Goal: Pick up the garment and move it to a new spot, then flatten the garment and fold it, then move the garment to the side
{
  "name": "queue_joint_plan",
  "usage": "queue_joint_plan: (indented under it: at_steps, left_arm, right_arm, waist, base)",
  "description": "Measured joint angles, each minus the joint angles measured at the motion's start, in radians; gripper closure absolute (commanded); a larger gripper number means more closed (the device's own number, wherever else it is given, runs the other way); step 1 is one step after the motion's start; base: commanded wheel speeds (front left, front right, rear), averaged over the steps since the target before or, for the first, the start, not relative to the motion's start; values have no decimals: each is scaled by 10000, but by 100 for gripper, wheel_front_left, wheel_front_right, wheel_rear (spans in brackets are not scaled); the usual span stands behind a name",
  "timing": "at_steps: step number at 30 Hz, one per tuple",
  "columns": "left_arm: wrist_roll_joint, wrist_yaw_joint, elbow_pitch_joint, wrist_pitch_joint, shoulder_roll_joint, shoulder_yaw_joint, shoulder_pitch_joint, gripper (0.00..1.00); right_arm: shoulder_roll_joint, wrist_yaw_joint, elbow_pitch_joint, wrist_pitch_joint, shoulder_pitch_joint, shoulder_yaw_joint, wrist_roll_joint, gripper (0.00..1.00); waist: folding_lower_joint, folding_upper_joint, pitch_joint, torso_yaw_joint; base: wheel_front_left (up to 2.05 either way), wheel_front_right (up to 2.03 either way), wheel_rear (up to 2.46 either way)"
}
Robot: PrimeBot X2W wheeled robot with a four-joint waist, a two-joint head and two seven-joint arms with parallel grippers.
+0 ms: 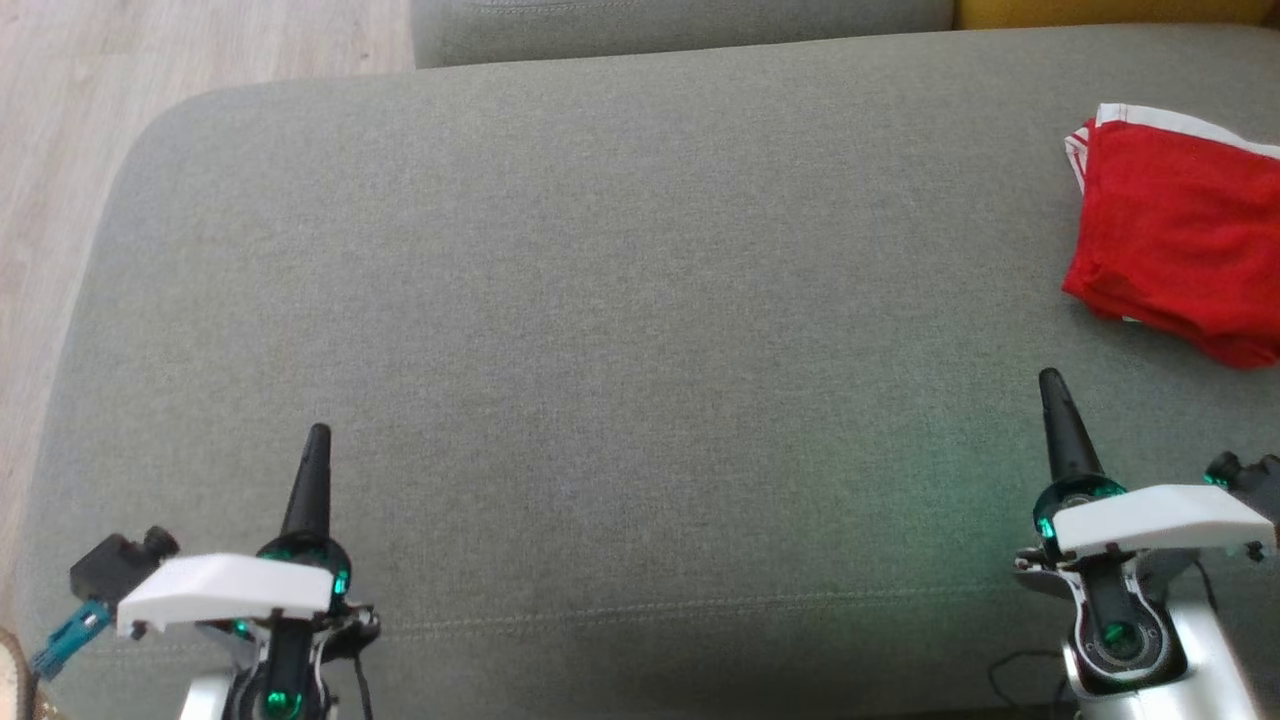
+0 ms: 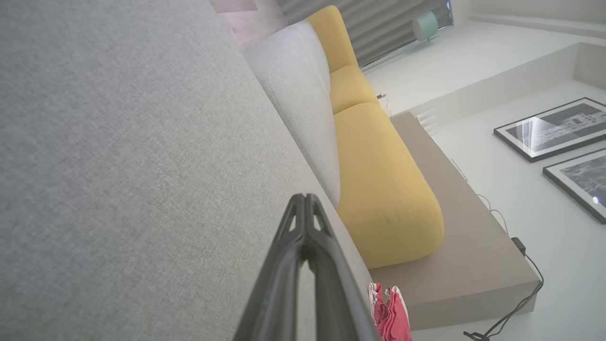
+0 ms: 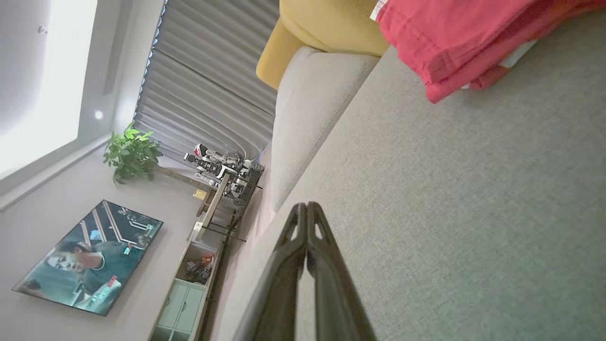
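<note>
Garment (image 1: 1180,230) partly beyond head view's edge

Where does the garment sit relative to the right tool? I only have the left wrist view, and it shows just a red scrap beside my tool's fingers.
Observer: In the head view the garment lies at the right end of the grey seat cushion, ahead of the right tool and slightly to its right, apart from it.
Operator: Is that tool holding anything?
Observer: No. The right wrist view shows its fingers closed together with nothing between them, and bare cushion beyond them.
</note>
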Motion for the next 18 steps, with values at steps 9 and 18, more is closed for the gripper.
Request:
queue_joint_plan:
  at_steps: [9, 18]
  left_arm:
    - [-897, -73, 54, 267, 4, 217, -2, 100]
    - [-1858, -82, 167, 527, 4, 470, -13, 100]
  right_arm:
    - [0, 0, 40, 219, 12, -125, 1030, 100]
    - [0, -2, 71, 546, 205, -230, 2159, 100]
  waist:
    - [0, 0, -116, -2]
    - [0, 0, -243, -4]
  base:
    - [0, 0, 0]
    - [0, 0, 0]
